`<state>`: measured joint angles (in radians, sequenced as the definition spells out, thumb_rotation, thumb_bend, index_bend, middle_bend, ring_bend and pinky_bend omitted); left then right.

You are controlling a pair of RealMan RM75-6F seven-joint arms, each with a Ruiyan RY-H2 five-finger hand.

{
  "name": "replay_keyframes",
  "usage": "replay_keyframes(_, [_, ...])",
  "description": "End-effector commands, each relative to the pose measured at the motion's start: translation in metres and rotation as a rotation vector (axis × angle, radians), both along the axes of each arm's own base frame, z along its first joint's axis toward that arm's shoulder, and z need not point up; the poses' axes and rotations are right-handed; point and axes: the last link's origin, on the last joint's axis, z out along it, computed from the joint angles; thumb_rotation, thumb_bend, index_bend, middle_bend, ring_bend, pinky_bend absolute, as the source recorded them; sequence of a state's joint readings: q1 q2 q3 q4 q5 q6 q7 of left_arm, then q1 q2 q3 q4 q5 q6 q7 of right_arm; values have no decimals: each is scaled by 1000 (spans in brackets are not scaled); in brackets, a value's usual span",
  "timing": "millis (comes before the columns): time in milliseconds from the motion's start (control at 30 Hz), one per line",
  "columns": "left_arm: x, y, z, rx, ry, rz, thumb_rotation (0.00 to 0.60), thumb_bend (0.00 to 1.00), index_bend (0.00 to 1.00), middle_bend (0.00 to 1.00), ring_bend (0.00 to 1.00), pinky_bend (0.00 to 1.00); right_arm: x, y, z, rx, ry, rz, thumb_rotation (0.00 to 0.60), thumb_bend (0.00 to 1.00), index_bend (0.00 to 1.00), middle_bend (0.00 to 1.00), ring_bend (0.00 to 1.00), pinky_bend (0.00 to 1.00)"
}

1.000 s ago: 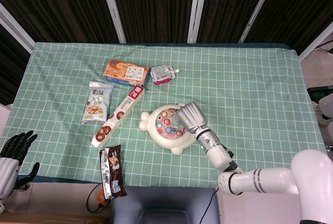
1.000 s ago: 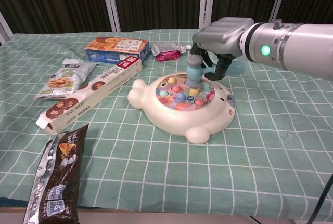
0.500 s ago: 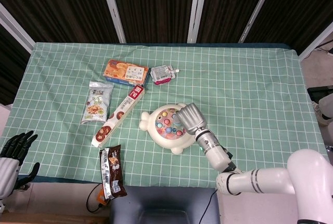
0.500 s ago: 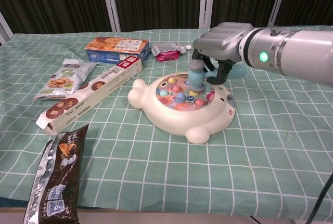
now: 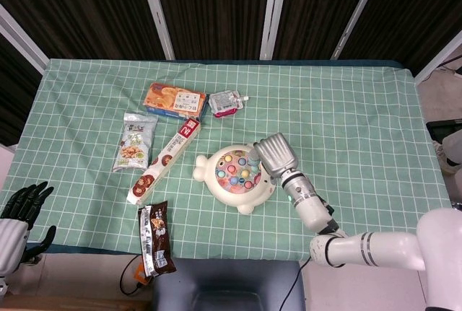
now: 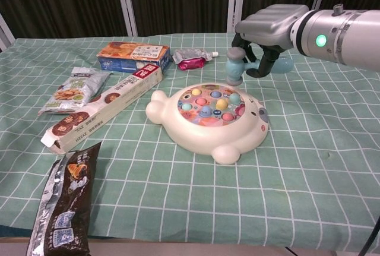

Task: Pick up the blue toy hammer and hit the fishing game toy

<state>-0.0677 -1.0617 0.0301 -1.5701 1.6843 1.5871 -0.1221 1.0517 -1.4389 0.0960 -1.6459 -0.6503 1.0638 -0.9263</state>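
The fishing game toy is a cream fish-shaped base with several coloured pegs in its round top, lying mid-table. My right hand grips the blue toy hammer by its handle. The hammer's head hangs in the air just above the toy's far right edge, not touching it. In the head view the hammer is mostly hidden under the hand. My left hand hangs off the table's near left corner, fingers spread, holding nothing.
Left of the toy lie a long biscuit box, a nut packet and a dark snack bag. An orange box and a pink pouch sit behind. Bare green checked cloth stretches to the right.
My right hand has lifted the hammer off the toy's pegs and swung it up and to the right. The left hand has stayed where it was.
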Motion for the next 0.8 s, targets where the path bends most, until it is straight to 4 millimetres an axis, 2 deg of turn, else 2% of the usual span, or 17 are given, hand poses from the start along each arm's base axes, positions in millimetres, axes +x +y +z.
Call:
replay_keyframes(33, [0,0,-1,-2,1,0,600,429,0,35,15,99,-4,-1,-2,7,10,-4,600,581,1000,811,866,950])
replay_keyframes(467, [-1,1,1,-2,-3,4,600,428,0,35,15,99,-10,-1,-17,35,33,-15,600,582,1000,811,866,950])
replay_keyframes(800, [0,0,1,-2,-4,1,600,429,0,35,15,99,-14,-1,-20,30,78,-18,600,582,1000,811,866,950])
